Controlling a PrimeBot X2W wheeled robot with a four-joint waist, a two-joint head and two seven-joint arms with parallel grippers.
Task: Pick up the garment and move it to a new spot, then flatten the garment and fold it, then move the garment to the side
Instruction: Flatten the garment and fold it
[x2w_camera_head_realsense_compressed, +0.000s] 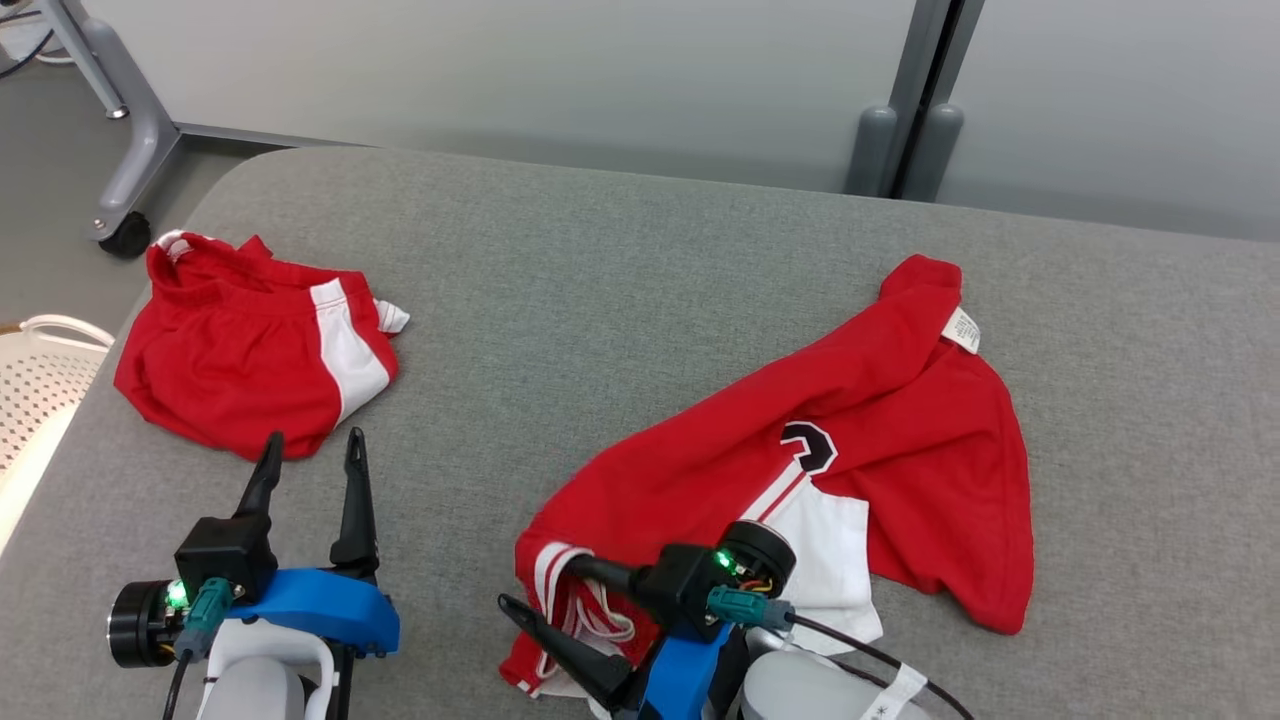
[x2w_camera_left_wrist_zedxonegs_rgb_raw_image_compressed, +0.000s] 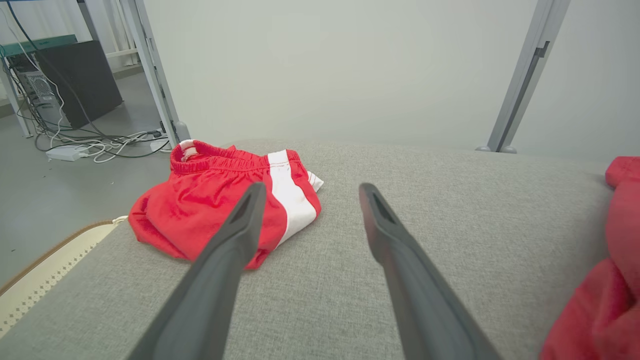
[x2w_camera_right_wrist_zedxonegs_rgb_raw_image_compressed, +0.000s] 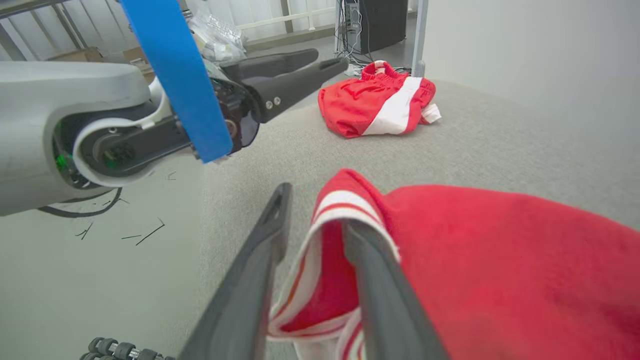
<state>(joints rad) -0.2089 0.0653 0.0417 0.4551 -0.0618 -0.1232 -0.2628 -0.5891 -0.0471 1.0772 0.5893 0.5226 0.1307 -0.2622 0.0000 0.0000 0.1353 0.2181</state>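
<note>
The garment (x2w_camera_head_realsense_compressed: 900, 420), a red shirt with a white panel and a black mark, lies crumpled on the right of the grey padded table (x2w_camera_head_realsense_compressed: 620, 300). My right gripper (x2w_camera_head_realsense_compressed: 540, 583) is at the shirt's near-left end, by a white-striped cuff. In the right wrist view the right gripper (x2w_camera_right_wrist_zedxonegs_rgb_raw_image_compressed: 317, 207) is open: one finger is inside the cuff opening of the shirt (x2w_camera_right_wrist_zedxonegs_rgb_raw_image_compressed: 500, 260), the other is outside, and the striped edge lies between them. My left gripper (x2w_camera_head_realsense_compressed: 313, 440) hovers open and empty just short of folded red shorts (x2w_camera_head_realsense_compressed: 230, 360). The left wrist view shows the left gripper (x2w_camera_left_wrist_zedxonegs_rgb_raw_image_compressed: 311, 187) before the shorts (x2w_camera_left_wrist_zedxonegs_rgb_raw_image_compressed: 200, 200).
A white perforated basket (x2w_camera_head_realsense_compressed: 40, 380) sits beyond the table's left edge. A grey frame leg with a caster (x2w_camera_head_realsense_compressed: 125, 235) stands at the far left, and a grey post (x2w_camera_head_realsense_compressed: 900, 120) rises behind the table. Cables and a computer case (x2w_camera_left_wrist_zedxonegs_rgb_raw_image_compressed: 75, 80) lie on the floor.
</note>
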